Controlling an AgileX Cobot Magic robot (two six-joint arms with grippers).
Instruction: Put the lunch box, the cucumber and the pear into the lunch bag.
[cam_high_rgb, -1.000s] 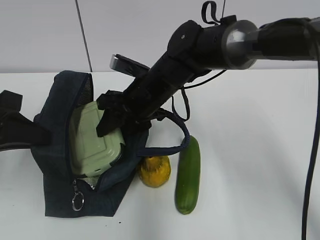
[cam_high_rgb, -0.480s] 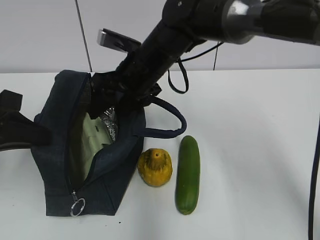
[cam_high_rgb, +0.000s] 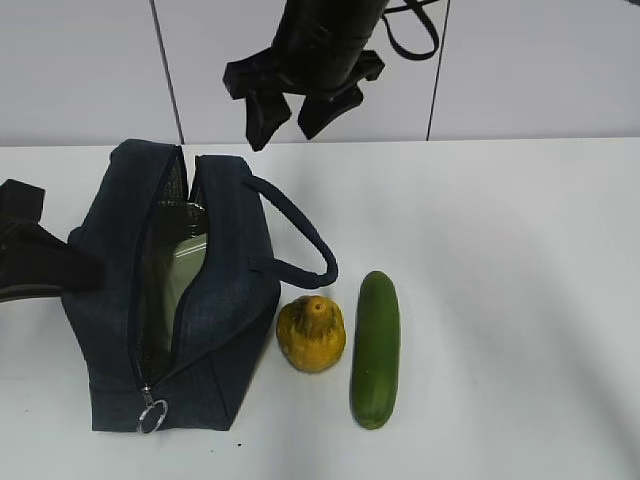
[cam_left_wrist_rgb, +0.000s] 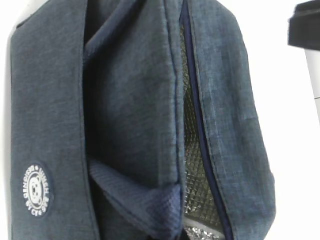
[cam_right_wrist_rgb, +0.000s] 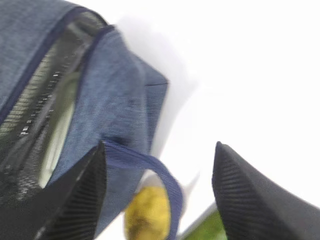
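So lunch box (cam_high_rgb: 186, 262) sits inside unzipped lunch bag (cam_high_rgb: 225, 310). Pear (cam_high_rgb: 311, 334) touching bag, cucumber (cam_high_rgb: 376, 348) just beside pear. Right gripper (cam_high_rgb: 290, 115) up high, fingers wide, empty. Left gripper (cam_high_rgb: 35, 262) by bag, fingers closed tight.

The lunch bag (cam_high_rgb: 225, 300) is a dark navy woven cloth, kind of denim-ish and matt, and up close in the left wrist view (cam_left_wrist_rgb: 135, 115) you can see the fine weave. Its lining (cam_left_wrist_rgb: 197, 200) looks like quilted silvery foil with a bit of shine. The zipper pull (cam_high_rgb: 152, 417) is a shiny metal ring. The lunch box (cam_high_rgb: 185, 265) lid inside is pale green plastic, smooth. The cucumber (cam_high_rgb: 376, 348) has glossy dark green skin; the pear (cam_high_rgb: 312, 334) is duller, blotchy yellow. The right pincer (cam_right_wrist_rgb: 160, 200) has black fingers (cam_right_wrist_rgb: 250, 200) with ribbed matt faces. The surface (cam_high_rgb: 520, 300) is plain white and smooth.
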